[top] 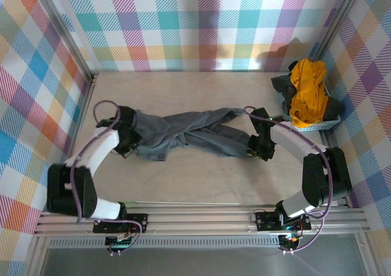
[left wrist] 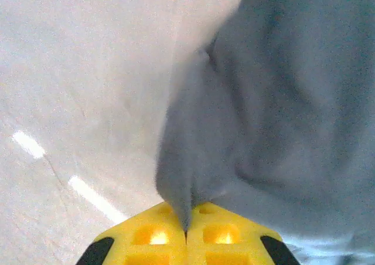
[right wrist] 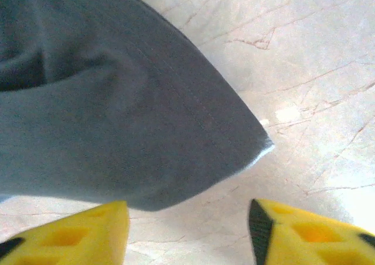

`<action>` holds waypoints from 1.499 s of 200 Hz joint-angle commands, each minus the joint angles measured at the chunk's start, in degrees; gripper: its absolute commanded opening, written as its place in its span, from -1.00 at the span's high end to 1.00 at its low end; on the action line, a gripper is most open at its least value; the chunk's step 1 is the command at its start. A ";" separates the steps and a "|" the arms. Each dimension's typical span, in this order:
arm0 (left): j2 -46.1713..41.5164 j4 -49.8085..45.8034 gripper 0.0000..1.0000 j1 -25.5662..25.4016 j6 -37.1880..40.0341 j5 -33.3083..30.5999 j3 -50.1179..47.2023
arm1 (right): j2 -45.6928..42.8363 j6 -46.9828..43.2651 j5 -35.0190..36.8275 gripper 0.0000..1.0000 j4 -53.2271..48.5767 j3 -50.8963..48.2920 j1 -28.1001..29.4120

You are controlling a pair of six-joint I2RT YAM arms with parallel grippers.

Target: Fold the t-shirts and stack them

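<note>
pale tabletop [top: 201, 178] carries the slate-grey t-shirt [top: 183, 132] stretched left-right, left gripper [left wrist: 186, 233] pinching its end, right gripper [right wrist: 187, 217] spread wide.

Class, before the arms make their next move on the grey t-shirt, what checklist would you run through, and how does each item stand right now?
1. Left pincer holds the grey t-shirt: ok, its fingers are shut on a pinch of cloth.
2. Right pincer holds the shirt: not ok, its fingers are apart and the hem lies ahead of them, ungripped.
3. Shirt lies flat for folding: not ok, it is twisted and bunched between the arms.
4. Other shirts are out of the way: ok, the mustard-yellow t-shirt sits in the light blue basket.
5. Left grip takes a single layer: cannot tell.
</note>
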 commanded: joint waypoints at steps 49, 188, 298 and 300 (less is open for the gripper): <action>-8.66 -3.94 1.00 4.62 -7.54 -3.60 12.72 | 10.78 0.20 -5.91 -0.33 4.17 21.19 -0.47; -8.90 -3.51 1.00 5.79 -10.36 3.39 17.64 | 38.43 31.15 -23.87 -0.07 27.73 33.87 -2.99; 0.52 -1.43 1.00 5.88 -8.99 9.94 21.80 | 29.51 24.93 -15.81 1.00 23.79 35.87 -2.92; 0.94 -1.52 1.00 5.88 -8.92 10.15 22.28 | 28.74 24.41 -15.45 1.00 23.56 36.08 -2.91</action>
